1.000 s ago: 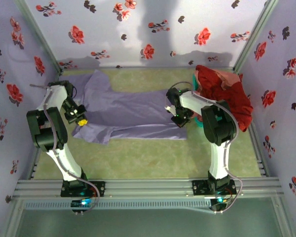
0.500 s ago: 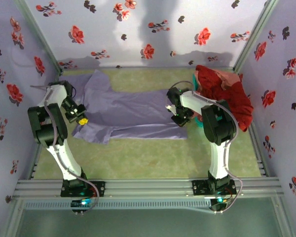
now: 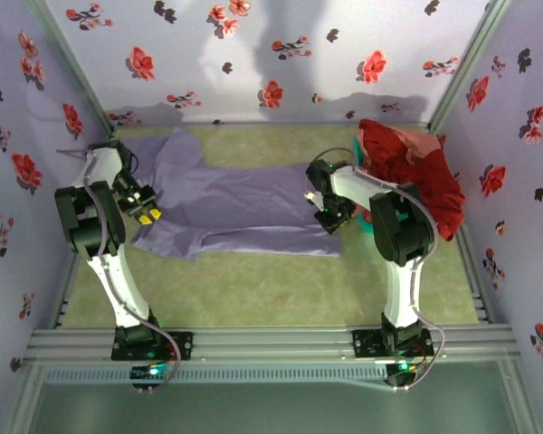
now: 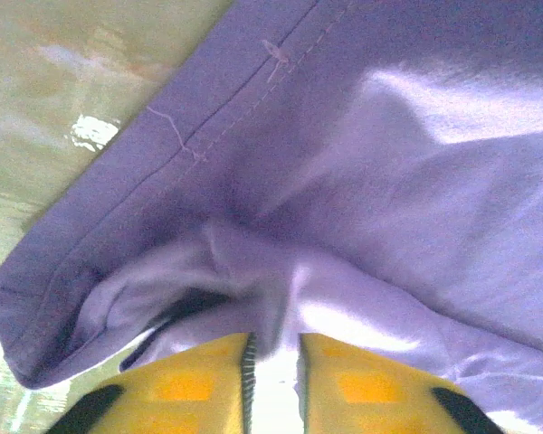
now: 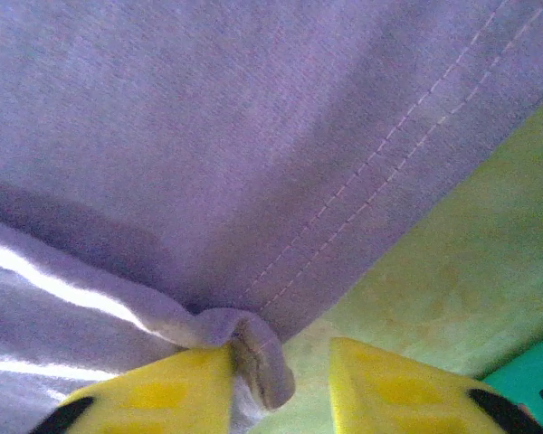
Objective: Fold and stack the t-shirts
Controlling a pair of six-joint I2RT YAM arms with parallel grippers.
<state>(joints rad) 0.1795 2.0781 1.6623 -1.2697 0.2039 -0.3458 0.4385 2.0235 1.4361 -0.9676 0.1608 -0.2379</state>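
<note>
Both hands (image 4: 271, 351) (image 5: 281, 363), slightly parted, touch the purple t-shirt (image 3: 244, 203).

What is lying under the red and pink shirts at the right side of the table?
A teal basket: only a small piece of its edge shows beside the red shirts. The cloth covers the rest of it, so what is inside cannot be seen.

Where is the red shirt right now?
In the top view the red shirt is heaped at the far right, just past the right gripper and the end of the purple shirt.
</note>
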